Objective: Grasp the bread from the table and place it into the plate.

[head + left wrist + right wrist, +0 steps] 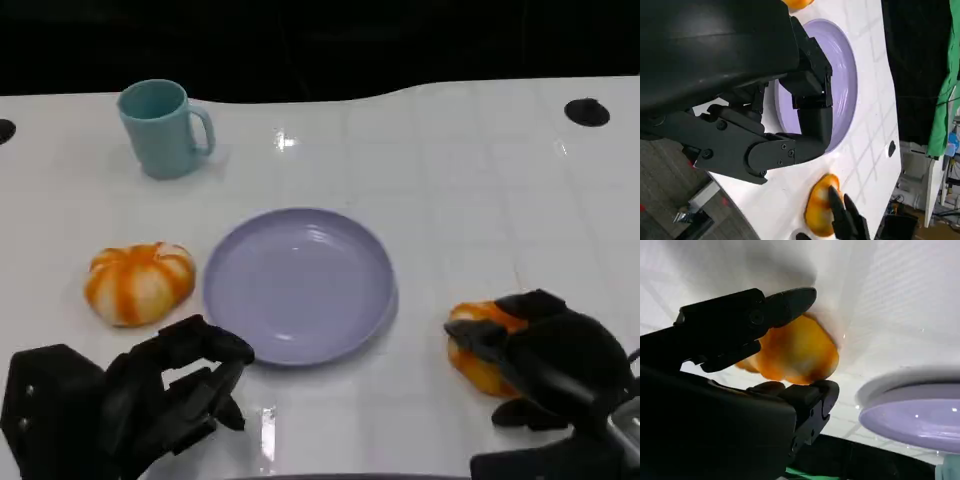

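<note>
Overhead, I see my right hand open around a bread on the glossy white bench, right of the lilac plate; another bread and a teal mug sit left. My left hand hovers shut, holding nothing. Left wrist: green cloth beyond the bench's edge. Right wrist: fingers bracket the bread.
</note>
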